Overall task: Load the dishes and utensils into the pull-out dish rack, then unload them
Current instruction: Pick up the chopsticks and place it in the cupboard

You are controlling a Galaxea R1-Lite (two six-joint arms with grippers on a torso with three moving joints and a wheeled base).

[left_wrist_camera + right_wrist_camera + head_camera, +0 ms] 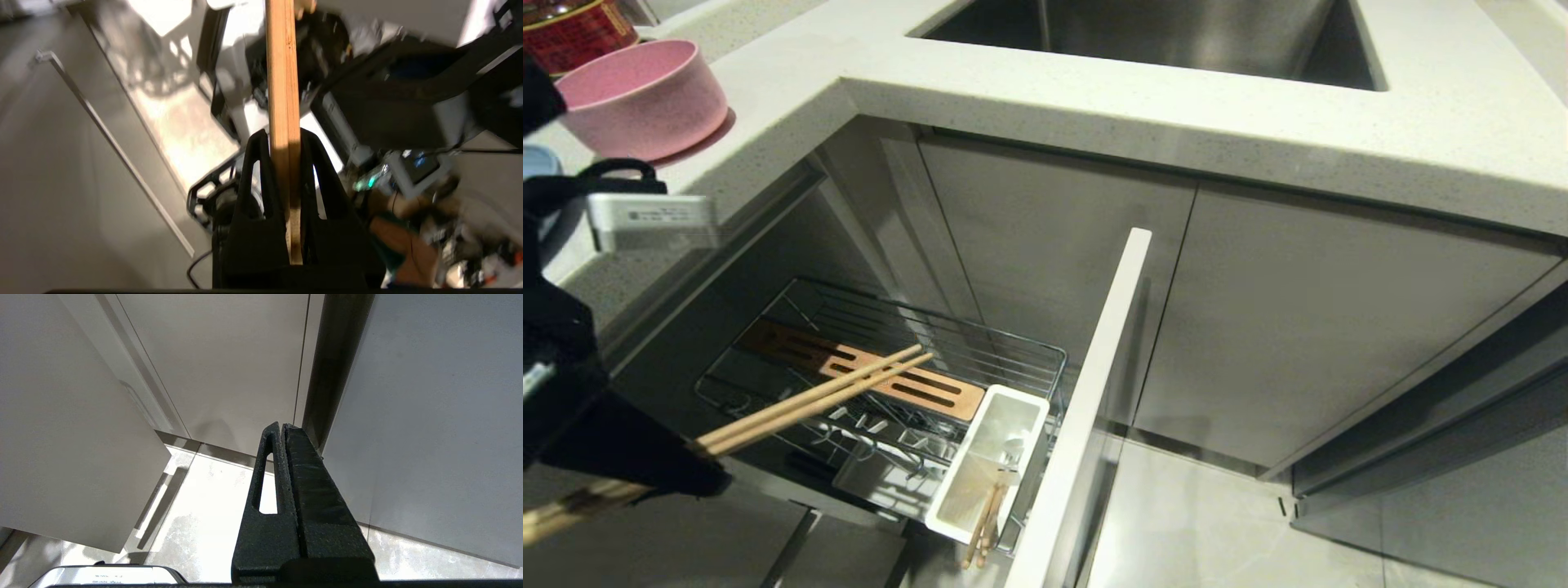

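left pincer (284, 141) clamped tight on slim pale wooden chopsticks (817, 400)
tips angled over the chrome wire rack (1029, 359); right pincer (282, 428) closed, empty.

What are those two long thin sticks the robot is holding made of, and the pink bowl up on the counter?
The two slim pale sticks, chopsticks clamped in the left gripper, look like unvarnished light wood or bamboo: tan, matte, with fine grain lines showing in the left wrist view. The light pink bowl has a dull, faintly speckled surface without glaze shine, so probably matte plastic or a fibre composite, though ceramic can't be ruled out.
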